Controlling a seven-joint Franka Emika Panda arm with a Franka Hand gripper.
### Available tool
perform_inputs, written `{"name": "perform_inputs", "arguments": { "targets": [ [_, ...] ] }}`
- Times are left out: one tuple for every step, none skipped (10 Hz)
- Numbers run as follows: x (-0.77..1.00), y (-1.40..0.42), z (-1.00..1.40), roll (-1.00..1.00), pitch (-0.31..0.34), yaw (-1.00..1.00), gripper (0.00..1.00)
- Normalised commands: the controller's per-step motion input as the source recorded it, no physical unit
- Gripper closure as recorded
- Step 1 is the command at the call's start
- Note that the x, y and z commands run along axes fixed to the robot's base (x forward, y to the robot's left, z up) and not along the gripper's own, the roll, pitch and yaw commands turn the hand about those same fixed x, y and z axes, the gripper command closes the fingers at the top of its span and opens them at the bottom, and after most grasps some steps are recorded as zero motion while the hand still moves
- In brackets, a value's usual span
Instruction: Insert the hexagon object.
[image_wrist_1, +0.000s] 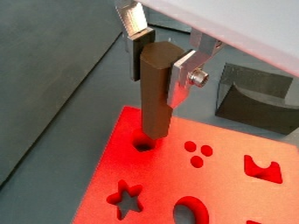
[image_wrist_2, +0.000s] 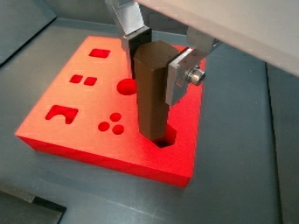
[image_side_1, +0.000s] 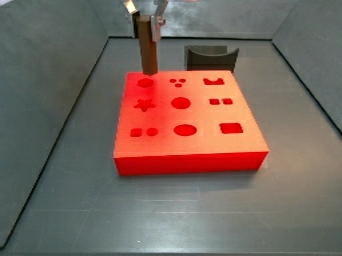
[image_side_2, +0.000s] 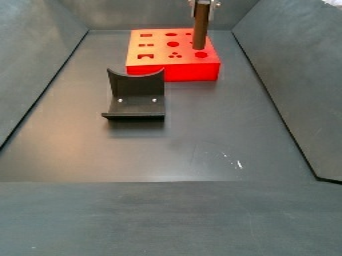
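Brown and upright, the hexagon object (image_wrist_2: 151, 92) is pinched near its top between the plates of the gripper (image_wrist_2: 160, 59), its lower end above a hole at a corner of the red block (image_wrist_2: 82, 118).

The gripper (image_side_1: 148, 12) is running off the top edge in both side views, so its fingers (image_wrist_1: 187, 74) are showing fully only in the wrist views. The peg's (image_wrist_2: 152, 92) lower tip is sitting in sight above a hole in the red block (image_wrist_2: 70, 114). The dark curved block (image_wrist_1: 260, 98) is being cropped by a wrist view's edge.
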Motion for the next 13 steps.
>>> {"name": "perform_inputs", "arguments": {
  "targets": [
    [0.0, 0.03, -0.1, -0.05, -0.099, -0.08, 1.0],
    [0.0, -0.01, -0.13, 0.0, -0.131, 0.0, 1.0],
    [0.0, 0.0, -0.19, 0.0, -0.139, 0.0, 1.0],
    [0.0, -0.03, -0.22, 0.0, -0.143, 0.0, 1.0],
    [0.0, -0.05, -0.15, 0.0, -0.116, 0.0, 1.0],
    [0.0, -0.11, -0.08, 0.03, -0.074, 0.0, 1.0],
    [0.0, -0.15, -0.03, 0.04, -0.061, 0.0, 1.0],
    [-0.02, -0.13, -0.09, 0.05, -0.077, -0.02, 1.0],
    [0.0, -0.05, -0.14, 0.0, -0.079, -0.05, 1.0],
    [0.0, 0.07, -0.32, 0.03, -0.061, 0.0, 1.0],
    [-0.02, 0.17, -0.3, 0.01, -0.074, 0.0, 1.0],
    [0.0, 0.0, -0.17, 0.0, -0.044, 0.0, 1.0],
    [0.05, -0.03, -0.13, 0.0, -0.02, 0.0, 1.0]
  ]
}}
